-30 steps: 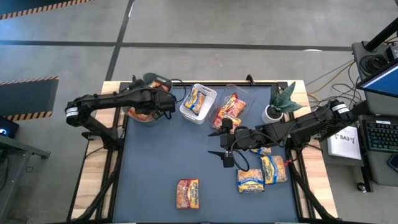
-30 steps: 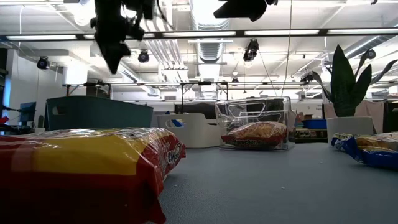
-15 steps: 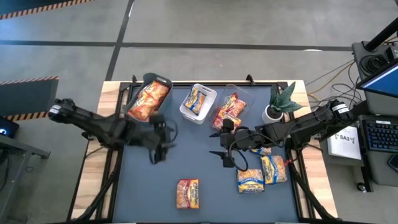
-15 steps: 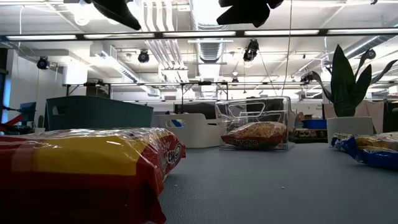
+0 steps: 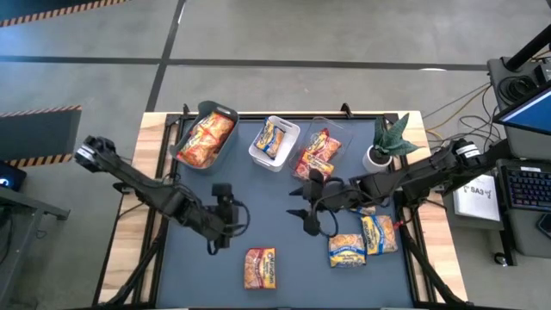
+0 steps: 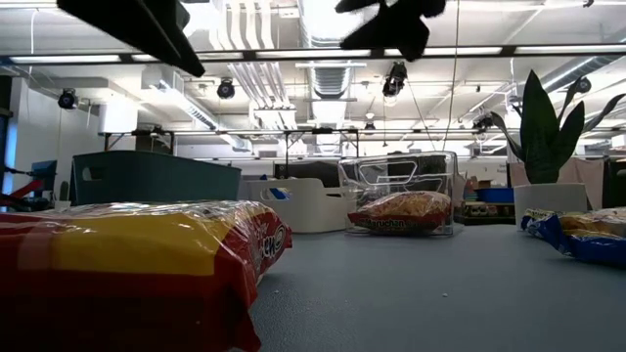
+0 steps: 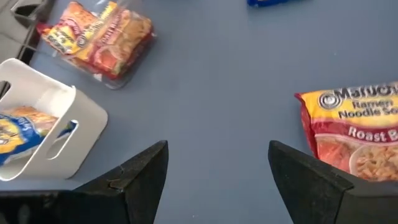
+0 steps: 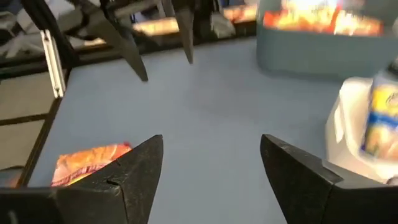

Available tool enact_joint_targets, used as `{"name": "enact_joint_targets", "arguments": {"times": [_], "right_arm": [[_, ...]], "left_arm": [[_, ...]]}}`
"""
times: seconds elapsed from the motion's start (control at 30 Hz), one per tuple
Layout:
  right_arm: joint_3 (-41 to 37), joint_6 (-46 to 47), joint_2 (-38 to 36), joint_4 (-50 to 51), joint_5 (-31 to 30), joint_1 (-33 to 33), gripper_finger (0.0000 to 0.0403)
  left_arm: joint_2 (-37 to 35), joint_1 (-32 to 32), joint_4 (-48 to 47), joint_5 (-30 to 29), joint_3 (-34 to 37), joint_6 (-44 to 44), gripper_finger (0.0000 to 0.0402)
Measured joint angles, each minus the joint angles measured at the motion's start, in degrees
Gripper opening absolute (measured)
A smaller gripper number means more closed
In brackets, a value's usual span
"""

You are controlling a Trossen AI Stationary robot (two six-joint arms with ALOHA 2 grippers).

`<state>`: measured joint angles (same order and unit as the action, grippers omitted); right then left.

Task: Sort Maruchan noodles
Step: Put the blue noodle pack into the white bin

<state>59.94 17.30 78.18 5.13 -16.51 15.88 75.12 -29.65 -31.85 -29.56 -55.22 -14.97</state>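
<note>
Noodles packet lying flat, light, crinkly, slippery; you not grabbing it. Left pincer hanging wide, empty. Right pincer wide, empty.

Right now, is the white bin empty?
No. The white bin holds a blue-and-yellow packet, seen from above and in the left wrist view.

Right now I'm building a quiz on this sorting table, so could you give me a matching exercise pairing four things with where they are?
Things:
1. grey-green bin
2. white bin
3. clear bin
4. red packet

Places:
a. middle of the bin row
b. alone on the mat, near front edge
c. beside the plant
d. leftmost in the bin row

Pairs: 1-d, 2-a, 3-c, 4-b
</note>
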Motion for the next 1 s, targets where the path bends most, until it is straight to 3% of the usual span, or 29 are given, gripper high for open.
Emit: {"name": "enact_joint_targets", "arguments": {"times": [0.2, 0.4, 0.53, 0.8, 1.0], "right_arm": [[0.91, 10.72, 2.63, 0.36, 0.58, 0.26, 0.0226], [2.77, 20.52, 3.92, 0.54, 7.52, 0.25, 0.0219], [4.23, 28.11, 4.84, 1.81, 11.8, 0.68, 0.0219], [8.75, 43.35, 9.81, 17.45, 22.49, 2.38, 0.0219], [10.02, 53.07, 12.97, 35.43, 27.78, 5.19, 0.0205]], "left_arm": [[3.29, -1.67, 7.52, -0.09, 1.69, 7.22, 0.0259], [1.84, -3.32, 20.14, -0.29, 6.01, 17.87, 0.0246], [-0.26, -3.25, 21.87, -7.24, 7.86, 21.61, 0.0229], [-2.94, -2.79, 21.78, -20.98, 9.02, 23.37, 0.0199], [-2.89, -2.23, 22.39, -23.98, 9.03, 22.83, 0.0189]]}}
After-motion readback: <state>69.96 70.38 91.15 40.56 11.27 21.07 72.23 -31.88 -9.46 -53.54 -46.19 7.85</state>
